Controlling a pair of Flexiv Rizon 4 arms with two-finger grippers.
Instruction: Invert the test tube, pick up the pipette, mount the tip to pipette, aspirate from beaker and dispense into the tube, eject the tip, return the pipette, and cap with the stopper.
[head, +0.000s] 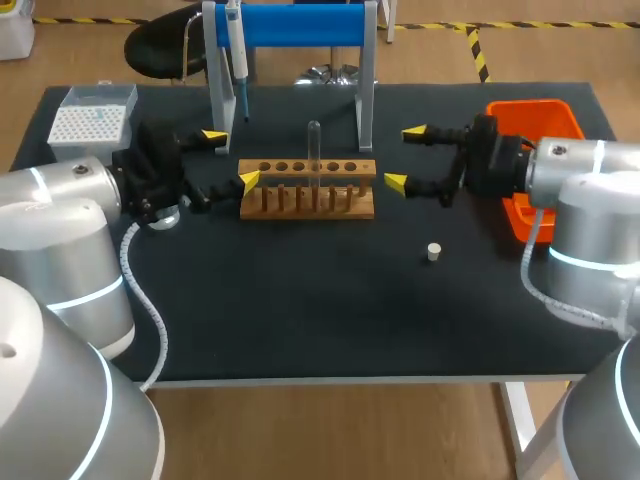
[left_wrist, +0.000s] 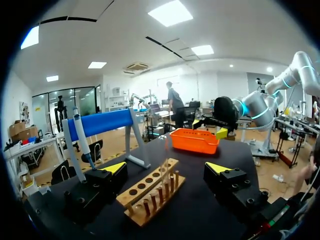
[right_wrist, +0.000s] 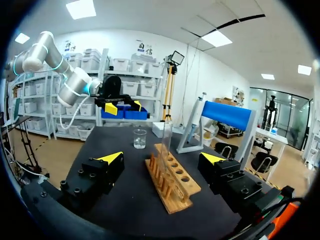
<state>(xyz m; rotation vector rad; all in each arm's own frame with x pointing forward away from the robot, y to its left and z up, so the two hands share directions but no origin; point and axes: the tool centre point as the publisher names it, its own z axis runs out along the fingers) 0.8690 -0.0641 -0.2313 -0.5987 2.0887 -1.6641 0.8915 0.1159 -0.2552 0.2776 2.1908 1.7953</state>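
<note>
Test tube (head: 314, 150) stands in the rack (head: 258, 205) at mid-frame; pipette (head: 238, 50) hangs at upper centre, stopper (head: 433, 252) lies on the worktop (head: 300, 310) lower right. Left hand (head: 231, 158) and right hand (head: 405, 158) flank the rack, wide and empty; every step seems left.

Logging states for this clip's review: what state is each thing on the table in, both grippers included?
Test tube: standing in the rack, no stopper on it.
Pipette: hanging on its stand, not held.
Stopper: loose on the table.
Beaker: upright, fill unclear.
Left gripper: open, empty.
Right gripper: open, empty.
</note>
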